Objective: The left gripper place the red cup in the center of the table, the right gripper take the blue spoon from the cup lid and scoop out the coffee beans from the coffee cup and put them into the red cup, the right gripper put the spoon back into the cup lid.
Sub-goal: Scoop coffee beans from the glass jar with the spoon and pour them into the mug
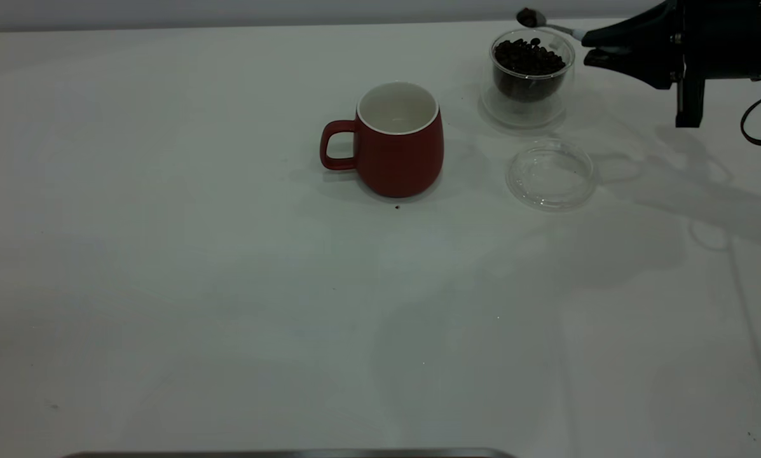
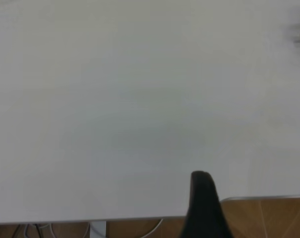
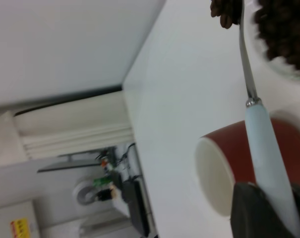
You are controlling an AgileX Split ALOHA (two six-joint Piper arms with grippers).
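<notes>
One white table (image 1: 227, 286) is seen, bearing one red cup (image 1: 398, 143) near its center, one coffee cup (image 1: 527, 76) of coffee beans (image 1: 529, 60) and one cup lid (image 1: 550, 175). One right gripper (image 1: 587, 48) is clamped on one blue spoon (image 1: 548, 24), loaded with beans, above the coffee cup. Whether the left gripper (image 2: 204, 208) is apart cannot be told.
</notes>
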